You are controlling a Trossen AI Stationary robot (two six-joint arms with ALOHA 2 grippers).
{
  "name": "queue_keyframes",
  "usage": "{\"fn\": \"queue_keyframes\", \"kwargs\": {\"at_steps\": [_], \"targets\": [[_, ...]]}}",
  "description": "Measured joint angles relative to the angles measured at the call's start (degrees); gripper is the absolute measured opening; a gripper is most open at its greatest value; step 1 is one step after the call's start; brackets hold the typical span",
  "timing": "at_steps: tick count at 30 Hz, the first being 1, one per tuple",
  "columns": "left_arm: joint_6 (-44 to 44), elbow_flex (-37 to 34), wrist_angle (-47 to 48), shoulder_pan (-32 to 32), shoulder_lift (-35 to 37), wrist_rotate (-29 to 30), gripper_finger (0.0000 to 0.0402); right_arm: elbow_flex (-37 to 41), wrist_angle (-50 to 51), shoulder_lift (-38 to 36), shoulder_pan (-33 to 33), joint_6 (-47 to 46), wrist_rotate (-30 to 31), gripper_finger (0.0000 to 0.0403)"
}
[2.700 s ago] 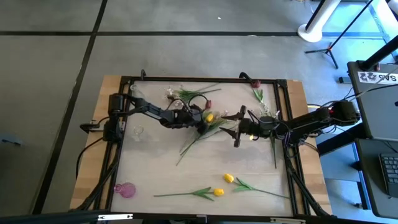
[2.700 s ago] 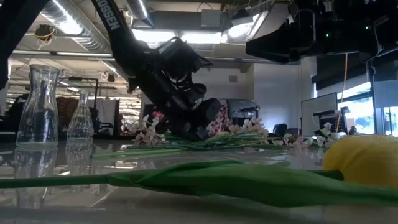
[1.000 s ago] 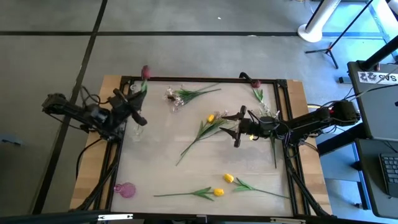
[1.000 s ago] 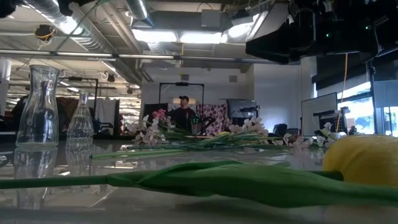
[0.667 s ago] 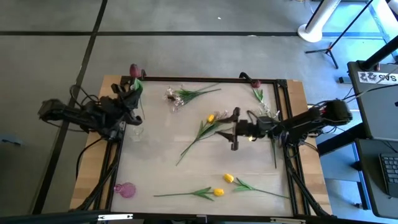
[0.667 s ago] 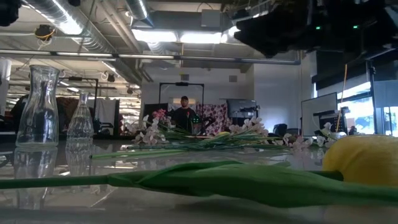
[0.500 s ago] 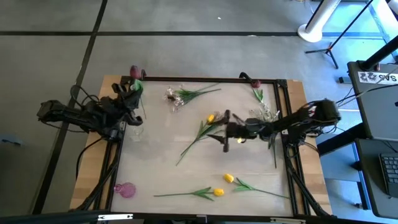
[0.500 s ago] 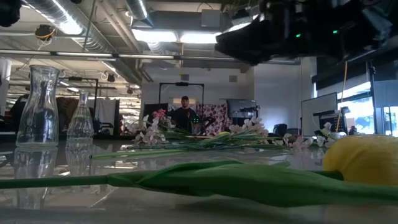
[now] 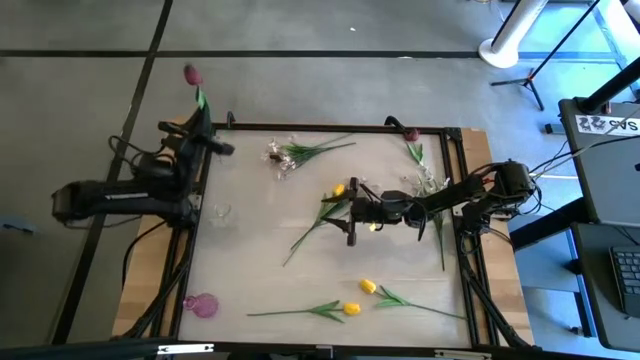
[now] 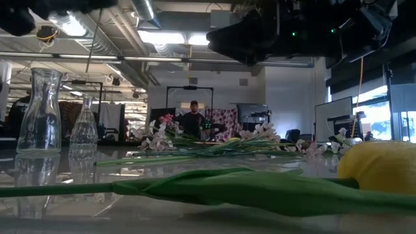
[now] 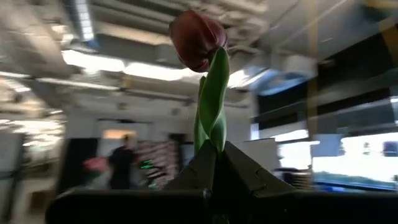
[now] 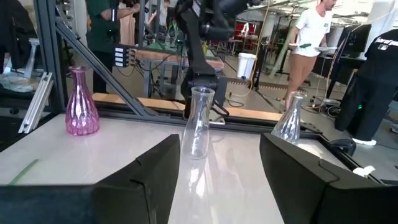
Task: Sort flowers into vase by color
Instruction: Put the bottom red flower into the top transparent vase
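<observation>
Tulip [image 11: 199, 40] in dark red is standing upright between the closed fingers of the left gripper [image 11: 216, 163], its green stalk pinched at the base. Seen from above, the left gripper [image 9: 200, 135] is hanging at the far left corner of the table [image 9: 400, 260], with the dark red tulip [image 9: 190, 75] sticking out past the table edge over the grey floor. The right gripper [image 9: 350, 215] is hovering near the middle of the table with its jaws spread wide and nothing between them, just beside a yellow tulip [image 9: 339, 190] whose stalk is running toward the near left. Toward the far edge of the table a spray of white blossoms [image 9: 280, 155] is lying flat, and a second dark red tulip [image 9: 410, 134] is resting at the far right corner. Along the near edge two more yellow tulips [image 9: 368, 287] are lying close together. A pink vase [image 9: 203, 305] is sitting at the near left corner of the table, while a clear vase [image 9: 220, 212] is standing by the left edge (a second clear vase [image 12: 290, 118] is showing beside it in the right wrist view).
</observation>
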State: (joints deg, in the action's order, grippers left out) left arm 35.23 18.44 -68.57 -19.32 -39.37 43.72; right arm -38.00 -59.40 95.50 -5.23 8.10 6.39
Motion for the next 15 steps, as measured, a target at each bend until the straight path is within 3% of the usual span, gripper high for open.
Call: {"fn": "queue_keyframes", "kwargs": {"at_steps": [6, 15], "targets": [[-3.6, 0.0, -4.6, -12.6, -7.1, -0.8, 0.0011, 0.0, 1.4, 0.0, 0.0, 1.4, 0.0, 0.0223], [-3.2, 0.0, -7.1, -22.1, -11.0, -3.0, 0.0011, 0.0, 4.8, 0.0, 0.0, 1.9, 0.0, 0.0223]]}}
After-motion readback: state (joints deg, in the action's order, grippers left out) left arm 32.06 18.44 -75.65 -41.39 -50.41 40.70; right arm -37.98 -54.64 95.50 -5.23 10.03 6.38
